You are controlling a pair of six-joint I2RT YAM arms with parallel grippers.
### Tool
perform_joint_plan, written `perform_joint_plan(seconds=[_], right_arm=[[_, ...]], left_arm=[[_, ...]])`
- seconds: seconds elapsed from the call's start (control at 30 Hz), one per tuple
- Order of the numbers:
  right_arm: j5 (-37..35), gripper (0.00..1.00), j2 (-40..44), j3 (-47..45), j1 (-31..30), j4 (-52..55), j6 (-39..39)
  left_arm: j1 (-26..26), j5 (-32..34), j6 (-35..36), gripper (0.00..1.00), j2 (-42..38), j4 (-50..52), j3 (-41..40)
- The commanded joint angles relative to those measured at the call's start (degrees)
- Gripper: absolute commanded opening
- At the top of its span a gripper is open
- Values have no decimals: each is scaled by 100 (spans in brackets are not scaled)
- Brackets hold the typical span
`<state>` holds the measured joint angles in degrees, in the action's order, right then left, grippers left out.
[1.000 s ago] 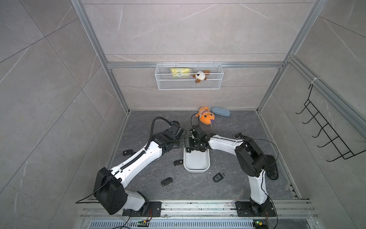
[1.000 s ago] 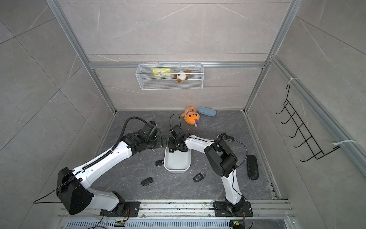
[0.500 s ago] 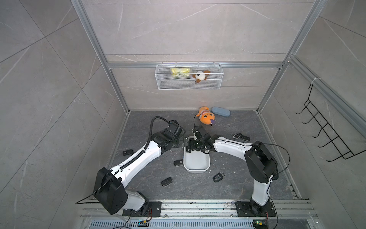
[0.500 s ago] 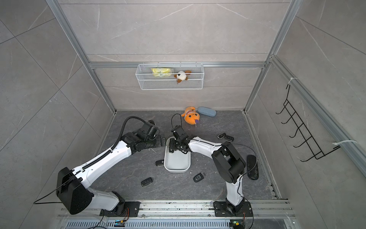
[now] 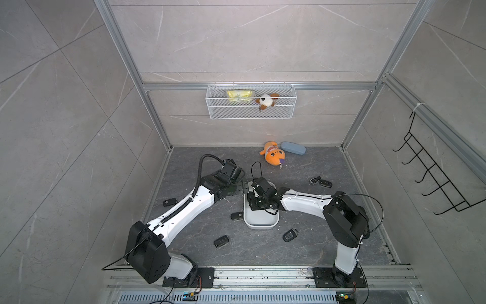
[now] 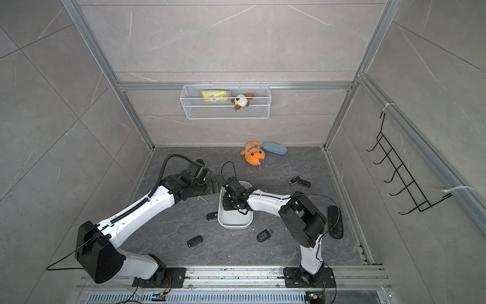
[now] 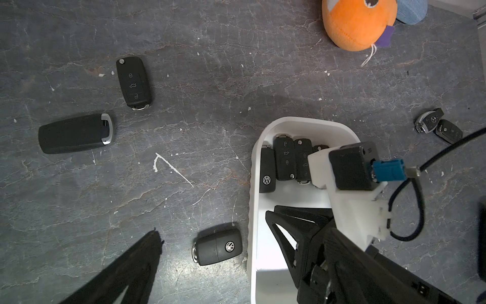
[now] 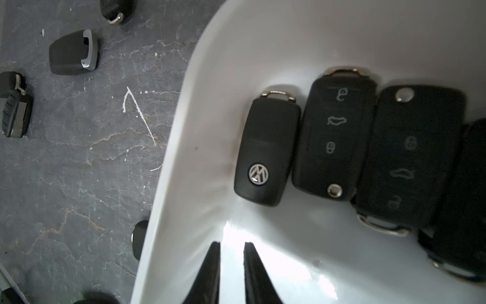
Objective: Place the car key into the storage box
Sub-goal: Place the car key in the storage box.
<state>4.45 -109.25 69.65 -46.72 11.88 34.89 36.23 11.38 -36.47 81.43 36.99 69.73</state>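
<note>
Your right pincer (image 8: pixel 232 246) sat closed and empty, low inside the white rounded plastic storage box (image 8: pixel 181 136) where the black car keys (image 8: pixel 265 158) lay; your left pincer (image 5: pixel 240 187) gaped wide alongside. A crooked lift-out could snag the wall, spilling them

Wire basket (image 5: pixel 249 111) on back wall: yellow packet (image 5: pixel 239 95), small plush toy (image 5: pixel 265 101) inside. Floor, back edge: orange plush fish (image 5: pixel 273 157) just beside blue-grey case (image 5: pixel 293 148).

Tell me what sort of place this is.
Probably a robot test cell dressed as a home entryway: stone-look panels in an aluminium frame, a wire basket and hook rack on the walls, and two robot arms bolted to a floor rail.
</note>
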Motion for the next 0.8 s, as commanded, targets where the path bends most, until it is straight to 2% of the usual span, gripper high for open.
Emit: perform_joint_plan(seconds=[0.0, 0.33, 0.63, 0.77], right_arm=[[-185, 19, -341, 201, -1, 40, 5], [-364, 18, -830, 893, 79, 291, -162], [-277, 19, -840, 990, 207, 369, -322], [-113, 22, -657, 902, 207, 299, -364]], left_arm=[[-41, -110, 45, 100, -4, -77, 172], [-62, -127, 50, 100, -22, -34, 190], [-80, -153, 49, 100, 0, -61, 212], [-82, -174, 48, 100, 21, -74, 216]])
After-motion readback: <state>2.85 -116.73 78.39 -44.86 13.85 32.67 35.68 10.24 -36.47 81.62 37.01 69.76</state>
